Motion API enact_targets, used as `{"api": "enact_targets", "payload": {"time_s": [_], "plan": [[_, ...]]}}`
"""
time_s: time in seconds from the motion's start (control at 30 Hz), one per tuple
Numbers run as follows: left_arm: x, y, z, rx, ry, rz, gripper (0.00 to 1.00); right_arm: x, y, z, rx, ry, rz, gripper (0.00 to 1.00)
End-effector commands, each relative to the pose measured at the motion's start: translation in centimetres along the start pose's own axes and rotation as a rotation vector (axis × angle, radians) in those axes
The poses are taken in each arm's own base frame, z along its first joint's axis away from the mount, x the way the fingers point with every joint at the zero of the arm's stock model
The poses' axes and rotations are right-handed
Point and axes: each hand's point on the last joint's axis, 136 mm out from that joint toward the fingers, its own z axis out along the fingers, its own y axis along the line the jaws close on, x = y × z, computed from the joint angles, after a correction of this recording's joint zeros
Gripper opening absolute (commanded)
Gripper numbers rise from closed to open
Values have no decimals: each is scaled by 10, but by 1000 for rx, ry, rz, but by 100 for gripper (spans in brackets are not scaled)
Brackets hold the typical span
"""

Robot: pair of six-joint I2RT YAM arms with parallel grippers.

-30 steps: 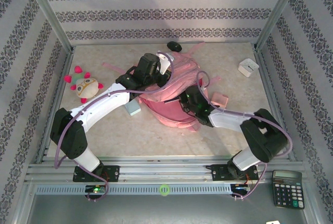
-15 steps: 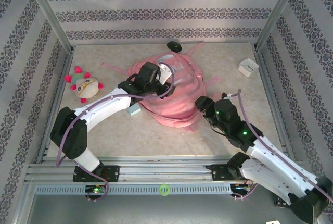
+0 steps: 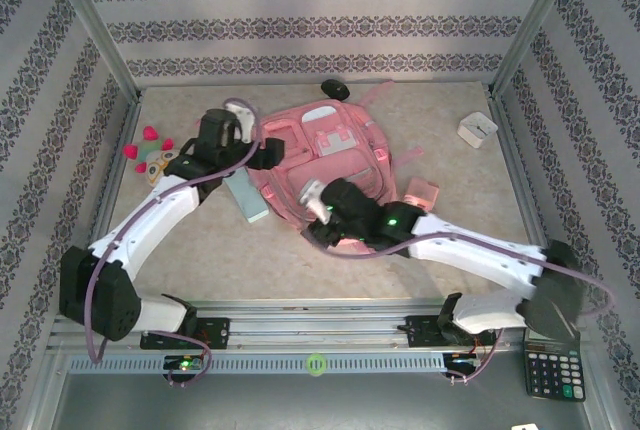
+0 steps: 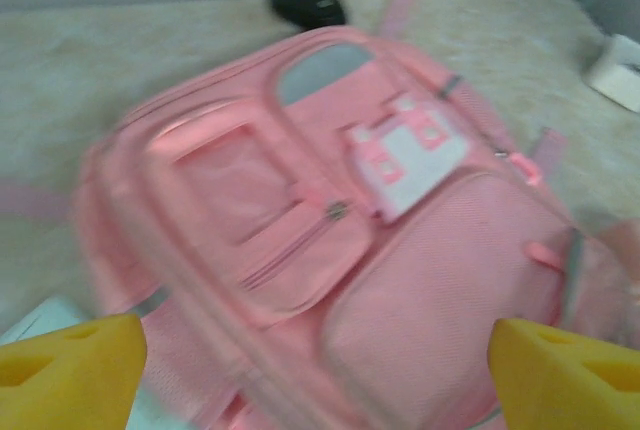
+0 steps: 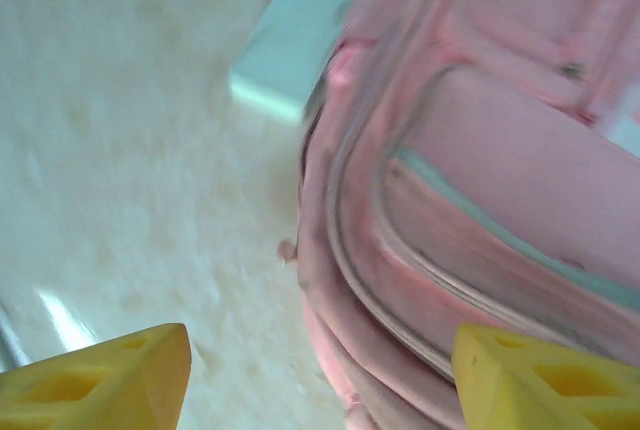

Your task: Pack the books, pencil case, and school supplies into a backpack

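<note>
The left gripper (image 4: 320,382) has its yellow fingers (image 4: 70,370) spread wide with nothing between them. It hangs above the front pockets of the pink backpack (image 4: 330,200). The right gripper (image 5: 320,385) is also spread wide and holds nothing. It is at the backpack's near edge, and I cannot tell if it touches the fabric. The pale blue pencil case (image 3: 246,200) lies on the table (image 3: 250,260), touching the backpack's side.

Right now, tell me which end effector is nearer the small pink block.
Right. The right end effector is at the backpack's near edge, left of the pink block; the left end effector is farther off, at the backpack's left side.
</note>
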Motion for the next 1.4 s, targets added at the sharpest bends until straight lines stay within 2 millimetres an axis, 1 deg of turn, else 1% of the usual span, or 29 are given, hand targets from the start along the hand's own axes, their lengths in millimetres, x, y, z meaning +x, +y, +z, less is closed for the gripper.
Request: {"api": "enact_targets", "payload": {"time_s": [0.0,0.1,0.17,0.27,0.33,0.37,0.47,0.53,0.57,0.6,0.63,0.7,0.8,0.9,0.97,1.0,1.03,1.13,1.17,1.23,1.27,1.3,1.33,1.37], "plan": [[30,24,-9,-48,67,-121,88,16,-10,28,71,116,-388,70],[38,33,-13,-58,65,-147,88,28,-7,55,80,159,-471,71],[45,36,-12,-62,73,-155,88,37,-11,73,114,181,-520,73],[56,40,-8,-68,88,-171,88,45,-29,93,235,191,-562,70],[62,41,-6,-69,94,-180,88,42,-41,97,303,178,-550,64],[63,41,-6,-67,93,-184,88,40,-47,96,330,173,-534,54],[70,42,-4,-62,92,-188,87,32,-49,83,331,159,-551,33],[72,39,-3,-40,83,-188,86,21,-45,69,290,117,-568,9],[73,37,-2,-22,77,-188,86,13,-45,59,265,89,-565,0],[75,35,-1,-2,69,-187,86,6,-43,49,220,64,-560,0],[75,32,0,18,58,-184,86,1,-42,39,177,47,-553,0],[76,24,2,80,29,-167,85,-9,-49,20,132,31,-555,0],[80,16,8,154,13,-186,85,-13,-65,2,121,44,-582,0],[87,9,17,216,11,-208,85,-16,-82,-11,113,52,-548,0],[90,10,22,223,5,-224,85,-11,-86,-14,110,73,-548,0],[92,11,23,222,5,-233,85,-5,-83,-12,105,88,-553,0],[93,12,24,220,3,-238,84,3,-79,-9,91,102,-561,3],[96,14,27,209,15,-243,84,33,-63,4,52,171,-610,33],[97,14,27,206,25,-237,84,43,-60,7,48,205,-633,41],[97,15,26,197,34,-230,84,66,-52,10,23,281,-684,53],[96,15,26,194,34,-227,84,76,-49,11,17,316,-705,56],[96,16,25,191,32,-225,84,85,-45,11,13,344,-724,58],[96,16,24,188,30,-225,84,90,-41,13,5,356,-737,61],[96,16,23,186,27,-224,84,94,-37,16,0,358,-748,69]]}}
